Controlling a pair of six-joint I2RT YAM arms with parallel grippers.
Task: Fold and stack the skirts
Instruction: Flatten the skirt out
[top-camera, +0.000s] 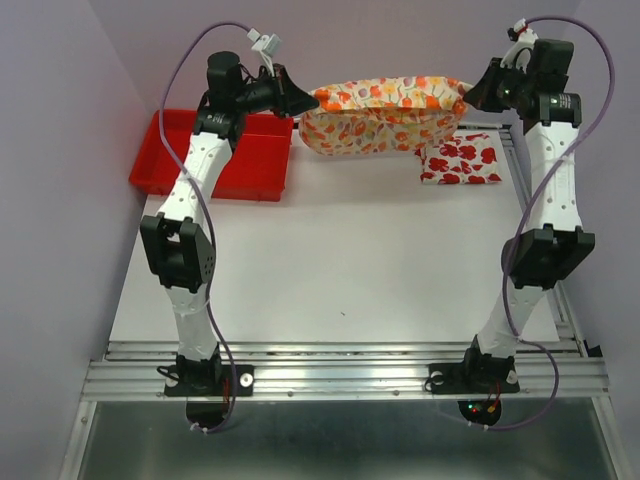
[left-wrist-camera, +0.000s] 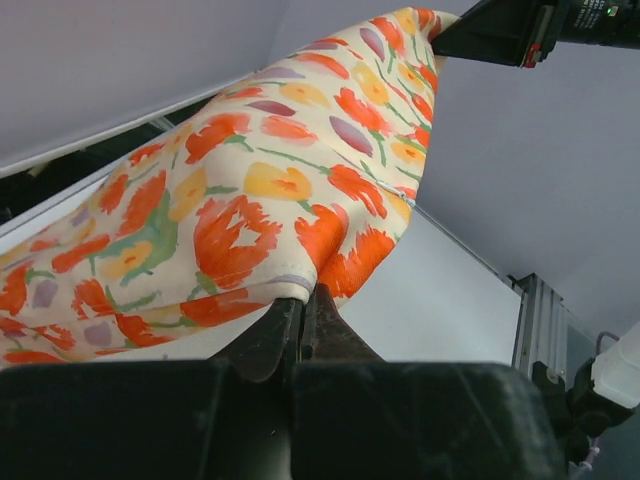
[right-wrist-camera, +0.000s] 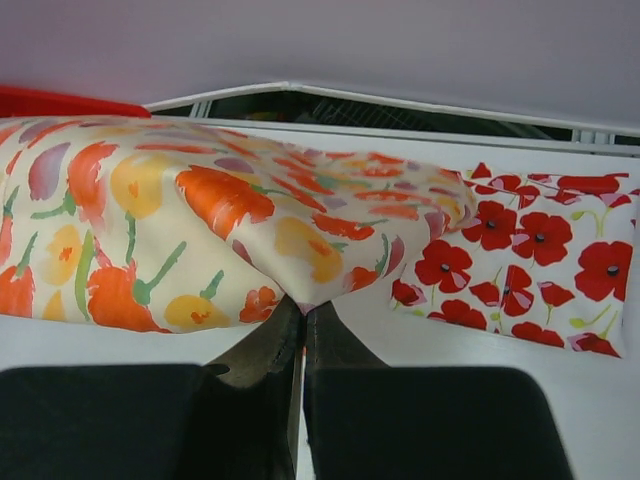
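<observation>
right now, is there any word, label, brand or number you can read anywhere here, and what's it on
No readable text in any view.
cream skirt: flower print only, no lettering.
white skirt with red flowers: print only, no lettering.
red tray: no mark visible.
left arm and right arm: no label large or sharp enough to read.

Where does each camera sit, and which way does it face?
Top external: overhead behind the bases, looking down on the table; both arms, left tool and right tool holding the cream skirt.
Left wrist: on the left arm, facing along the cream skirt toward the right tool; own shut fingers below.
Right wrist: on the right arm, facing the cream skirt and red-flowered skirt; own shut fingers below.
All share the cream skirt.
</observation>
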